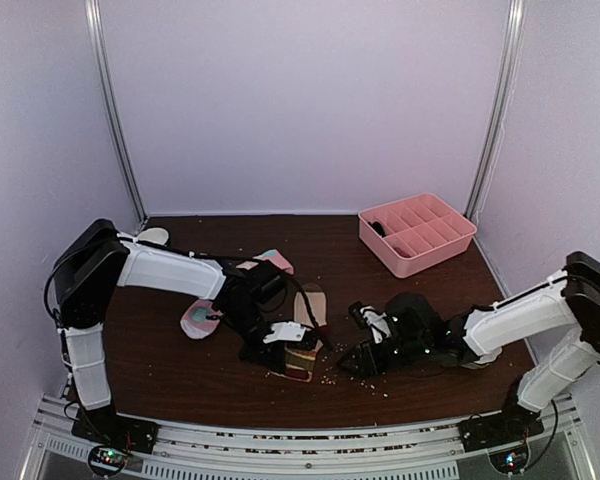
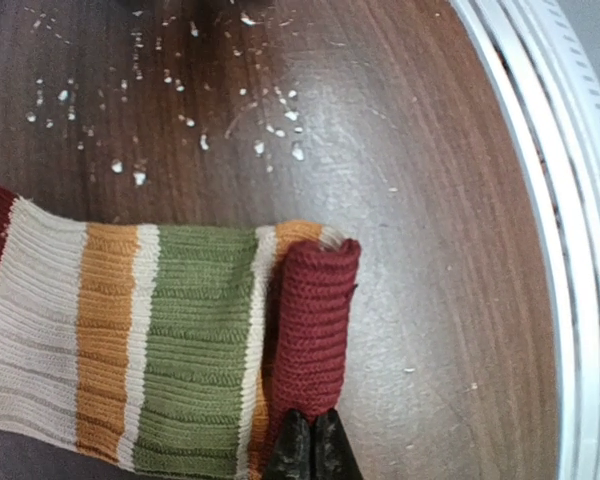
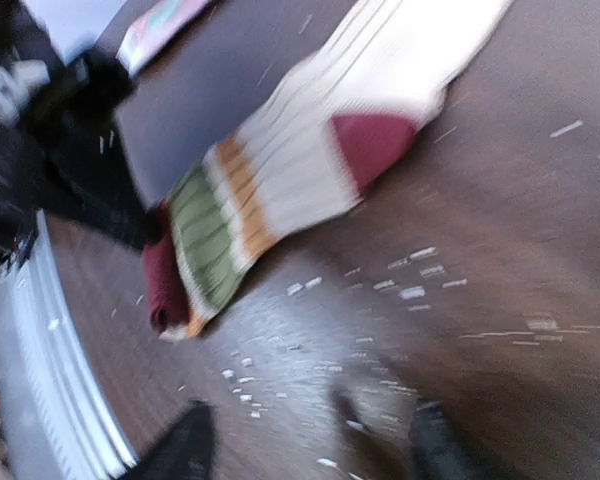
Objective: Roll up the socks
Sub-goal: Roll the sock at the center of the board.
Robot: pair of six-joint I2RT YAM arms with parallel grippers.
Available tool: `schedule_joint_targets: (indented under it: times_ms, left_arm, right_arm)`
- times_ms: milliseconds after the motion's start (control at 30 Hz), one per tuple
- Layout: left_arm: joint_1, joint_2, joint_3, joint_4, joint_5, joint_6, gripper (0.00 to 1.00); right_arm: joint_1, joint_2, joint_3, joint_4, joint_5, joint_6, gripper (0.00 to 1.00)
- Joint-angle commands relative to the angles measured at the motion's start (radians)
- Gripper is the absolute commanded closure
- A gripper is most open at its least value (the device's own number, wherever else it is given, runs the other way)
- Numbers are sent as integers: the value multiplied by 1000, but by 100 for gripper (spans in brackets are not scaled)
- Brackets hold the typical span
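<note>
Evidently the beige knitted sock (image 2: 180, 340), banded in orange, green and maroon, lies flat near the middle of the near edge of the dark wooden table (image 2: 430, 150) so that its maroon cuff can be turned over into a first tight coil. The left gripper (image 2: 310, 448) is fully closed at the end of that coil, seemingly nipping the fabric to stop it unrolling. The right gripper (image 3: 312, 442) hovers just beside the sock, fingers well apart and holding nothing. The pink and mint fabric sock (image 1: 202, 318) waits flat towards the table's left edge.
</note>
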Motion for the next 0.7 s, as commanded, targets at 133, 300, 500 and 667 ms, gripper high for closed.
schedule_joint_targets:
  times_ms: [133, 300, 500, 667]
  left_arm:
    - [37, 99, 98, -229, 117, 2, 100]
    - [69, 159, 162, -306, 182, 1, 100]
    - [81, 221, 219, -356, 196, -10, 100]
    - [83, 260, 254, -384, 169, -54, 100]
  right_arm:
    - [24, -451, -20, -241, 733, -95, 1]
    - [-9, -544, -79, -248, 791, 17, 1]
    - [152, -497, -209, 46, 588, -273, 0]
    - [346, -370, -153, 85, 645, -488, 0]
